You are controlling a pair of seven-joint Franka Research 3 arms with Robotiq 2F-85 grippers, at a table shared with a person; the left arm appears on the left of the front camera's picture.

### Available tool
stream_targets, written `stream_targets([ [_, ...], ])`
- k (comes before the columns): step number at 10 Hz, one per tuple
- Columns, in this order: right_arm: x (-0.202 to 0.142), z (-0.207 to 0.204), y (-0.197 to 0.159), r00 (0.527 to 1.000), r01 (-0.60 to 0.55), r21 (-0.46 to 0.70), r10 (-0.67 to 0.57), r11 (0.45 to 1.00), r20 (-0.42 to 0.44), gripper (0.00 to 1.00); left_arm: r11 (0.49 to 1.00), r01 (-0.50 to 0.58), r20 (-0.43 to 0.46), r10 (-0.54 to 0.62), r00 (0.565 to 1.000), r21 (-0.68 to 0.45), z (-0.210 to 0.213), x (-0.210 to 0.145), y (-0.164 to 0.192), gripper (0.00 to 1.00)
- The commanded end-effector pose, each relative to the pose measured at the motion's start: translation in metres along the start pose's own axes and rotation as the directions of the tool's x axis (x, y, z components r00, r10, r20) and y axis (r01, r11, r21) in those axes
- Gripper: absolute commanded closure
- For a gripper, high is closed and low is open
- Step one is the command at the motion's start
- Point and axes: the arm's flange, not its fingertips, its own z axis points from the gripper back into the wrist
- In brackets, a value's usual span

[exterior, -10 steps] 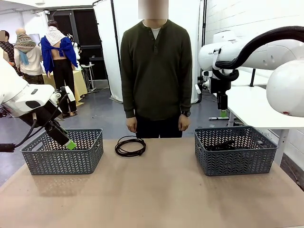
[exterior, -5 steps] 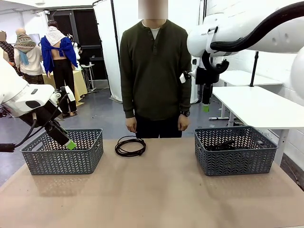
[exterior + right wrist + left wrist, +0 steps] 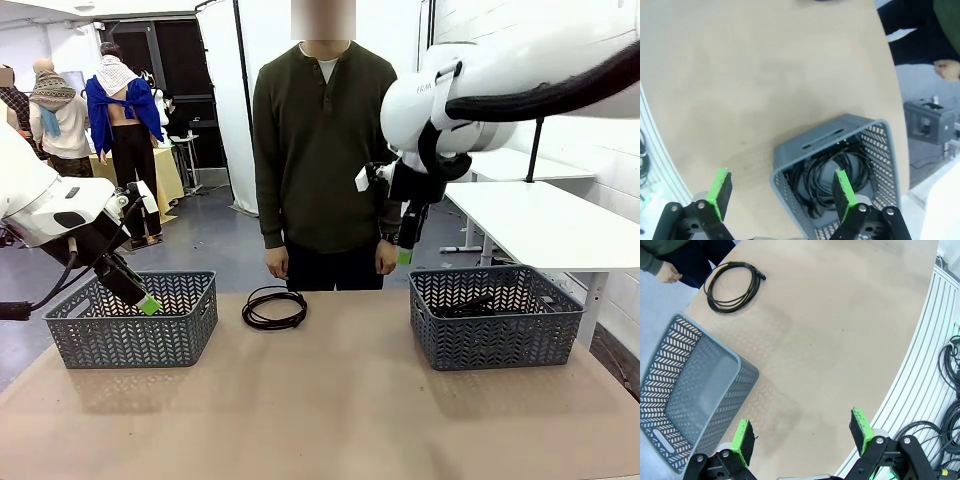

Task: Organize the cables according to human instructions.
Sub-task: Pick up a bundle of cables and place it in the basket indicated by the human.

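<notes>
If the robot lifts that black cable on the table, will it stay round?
Probably not: the cable is thin and loosely coiled, so its loops would likely sag. So thin, it is probably light. Lying flat, it should slide rather than roll if pushed.

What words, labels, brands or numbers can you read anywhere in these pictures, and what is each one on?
No text reads clearly.
Small dark print on the right arm's white housing: too small and blurred to read.
Left basket, right basket, coiled cable, table: no print visible on them.
</notes>
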Motion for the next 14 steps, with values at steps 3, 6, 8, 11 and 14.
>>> stream_targets([
  [3,-0.014,-0.039,0.056,0.998,-0.021,-0.035,0.023,0.999,0.063,0.0,1.0,0.001,0.007,-0.001,1.0,0.008,-0.002,-0.001,0.002,0.0],
  [6,-0.006,-0.046,0.073,0.997,-0.068,-0.006,0.068,0.998,0.021,0.0,1.0,0.001,0.007,-0.001,1.0,0.008,-0.002,-0.001,0.002,0.0],
  [8,-0.005,-0.045,0.064,0.998,-0.051,-0.022,0.051,0.998,0.021,0.0,1.0,0.001,0.007,-0.001,1.0,0.008,-0.002,-0.001,0.002,0.0],
  [11,-0.005,-0.045,0.064,0.998,-0.051,-0.022,0.051,0.998,0.021,0.0,1.0,0.001,0.007,-0.001,1.0,0.008,-0.002,-0.001,0.002,0.0],
  [14,-0.005,-0.045,0.064,0.998,-0.051,-0.022,0.051,0.998,0.021,0.0,1.0,0.001,0.007,-0.001,1.0,0.008,-0.002,-0.001,0.002,0.0],
])
